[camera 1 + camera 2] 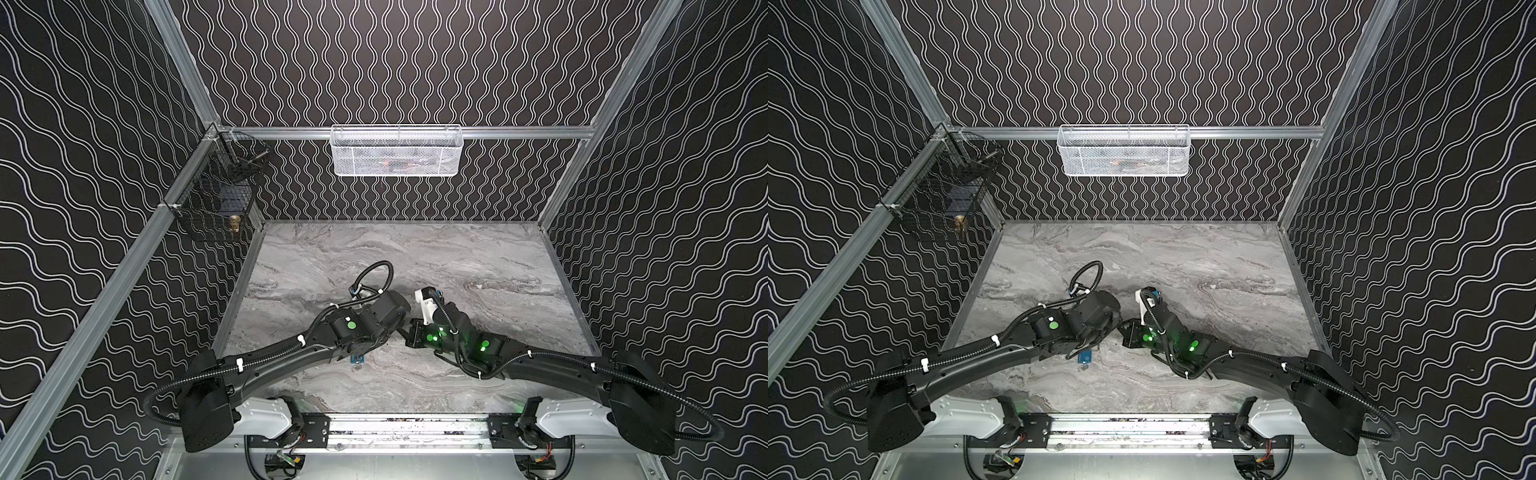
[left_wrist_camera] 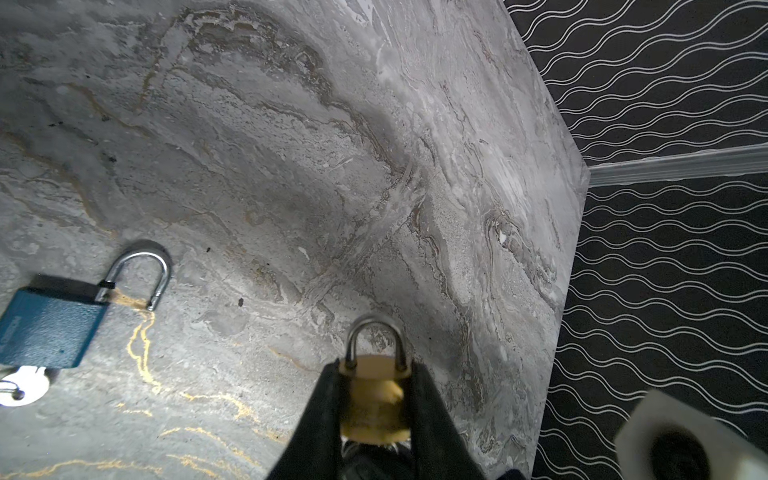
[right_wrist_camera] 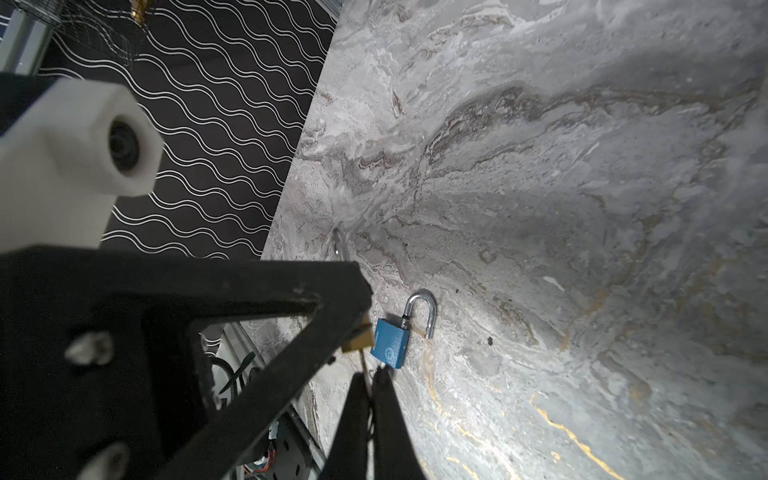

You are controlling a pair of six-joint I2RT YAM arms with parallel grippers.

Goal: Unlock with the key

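Near the front middle of the marble table [image 2: 291,166], the left gripper [image 2: 374,370] pinches a brass padlock [image 2: 374,403], and the right gripper [image 3: 370,376] is pressed together on a thin key [image 3: 363,363] at its base. A blue padlock [image 2: 50,328] lies beside them, shackle open. On the back rail, a white mesh basket [image 1: 395,151] holds something indistinct; the black wire basket [image 1: 216,203] holds a brass piece [image 1: 235,224].

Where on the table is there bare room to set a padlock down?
Bare: the table between the arms and the back wall, and the strip along the right wall. Crowded: front middle, where left hand and right hand meet by the blue padlock.
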